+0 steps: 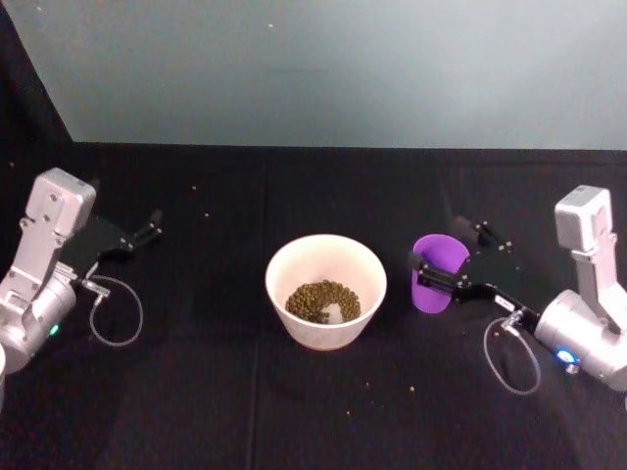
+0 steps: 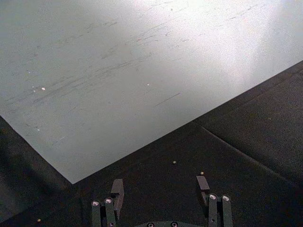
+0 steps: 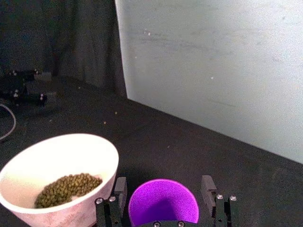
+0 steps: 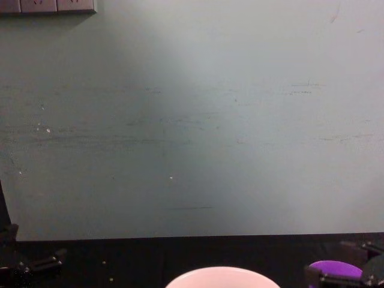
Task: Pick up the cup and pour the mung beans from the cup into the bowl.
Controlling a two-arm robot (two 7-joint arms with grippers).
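Mung beans [image 1: 322, 301] are seen as a loose olive-green heap on the bottom of the bowl [image 1: 284, 269], which stands upright on the black tabletop [image 1: 196, 392] at the centre of the head view. The bowl is pale, wide-rimmed and tapered toward its base. The cup [image 1: 433, 257], bright purple and without a handle, stands upright just beside the bowl on the robot's right; in the right wrist view its interior [image 3: 163, 205] is seen from above and no beans are visible inside it. The right gripper [image 1: 453, 258] is positioned around the cup, with one finger on each side of the purple wall. In the right wrist view the fingers [image 3: 207, 188] are spread, with a narrow gap showing between each one and the cup, so the claw is set apart rather than clamped on it. The left gripper [image 1: 137, 237] is parked well apart from the bowl at the robot's left, above the tabletop; in the left wrist view its fingers [image 2: 117, 190] are held wide with nothing between them. A few stray beans [image 1: 412, 390] are scattered on the black surface in front of the bowl. A pale grey-green wall [image 4: 192, 120] is seen behind the table.
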